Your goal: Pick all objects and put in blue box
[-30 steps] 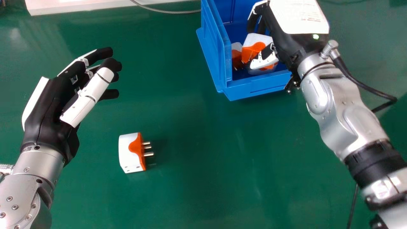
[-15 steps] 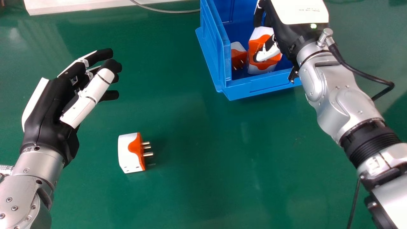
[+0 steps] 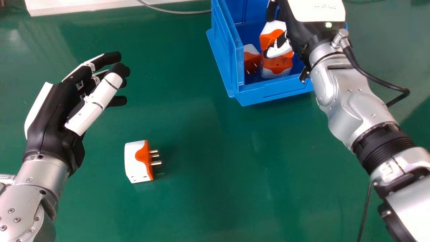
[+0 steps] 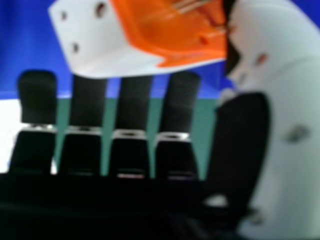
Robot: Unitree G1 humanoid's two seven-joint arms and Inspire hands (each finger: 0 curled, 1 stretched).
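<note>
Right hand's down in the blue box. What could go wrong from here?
On its way out, the right hand might drag the upper plug, which its thumb overlaps, across the lower plug. The plug outside the blue box has prongs sticking out sideways; they could snag fingers during pickup.

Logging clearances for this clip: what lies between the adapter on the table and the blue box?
Bare green tabletop lies between that adapter and the blue box, in the head view.
</note>
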